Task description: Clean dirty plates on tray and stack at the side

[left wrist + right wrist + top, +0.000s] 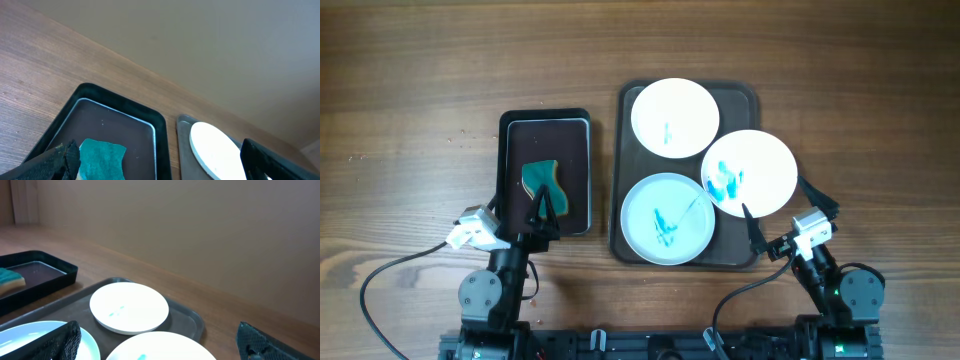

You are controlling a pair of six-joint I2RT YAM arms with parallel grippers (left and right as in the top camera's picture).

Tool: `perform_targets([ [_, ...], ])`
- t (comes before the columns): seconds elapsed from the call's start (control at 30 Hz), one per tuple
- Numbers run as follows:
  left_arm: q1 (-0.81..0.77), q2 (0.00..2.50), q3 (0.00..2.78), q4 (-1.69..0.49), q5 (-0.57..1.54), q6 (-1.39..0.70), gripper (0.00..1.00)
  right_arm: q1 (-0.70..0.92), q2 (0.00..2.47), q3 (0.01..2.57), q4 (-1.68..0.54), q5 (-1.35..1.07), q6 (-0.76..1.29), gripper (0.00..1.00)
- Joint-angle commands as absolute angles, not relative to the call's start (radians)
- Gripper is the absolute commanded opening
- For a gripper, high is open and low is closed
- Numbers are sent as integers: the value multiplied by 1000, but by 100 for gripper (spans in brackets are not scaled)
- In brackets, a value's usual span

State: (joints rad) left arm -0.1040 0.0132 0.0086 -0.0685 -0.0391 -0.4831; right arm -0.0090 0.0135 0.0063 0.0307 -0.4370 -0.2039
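**Operator:** Where are the plates?

**Technician:** Three lie on the tray (622,170), right of the desk's centre. The bluest plate (750,172) is nearest the front edge. The sponge (542,180) sits in the small tray (576,160), toward the left edge.

**Operator:** And the grippers?

**Technician:** Both are released. The left gripper (160,162) hangs at the sponge's near end, and the right gripper (157,332) is by the right-hand plate. Recommended: lower the left gripper squarely and clamp the sponge mid-body.

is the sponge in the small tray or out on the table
In the tray. The teal sponge lies flat inside the small black tray, left of the larger tray.
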Motion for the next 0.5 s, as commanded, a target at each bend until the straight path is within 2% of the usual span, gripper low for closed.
perform_targets([
  [0.0,-109,7,6,-70,-35,-475,100,-5,7,5,33,-445,-209,100],
  [0.47,-109,7,6,-70,-35,-475,100,-5,7,5,33,-445,-210,100],
])
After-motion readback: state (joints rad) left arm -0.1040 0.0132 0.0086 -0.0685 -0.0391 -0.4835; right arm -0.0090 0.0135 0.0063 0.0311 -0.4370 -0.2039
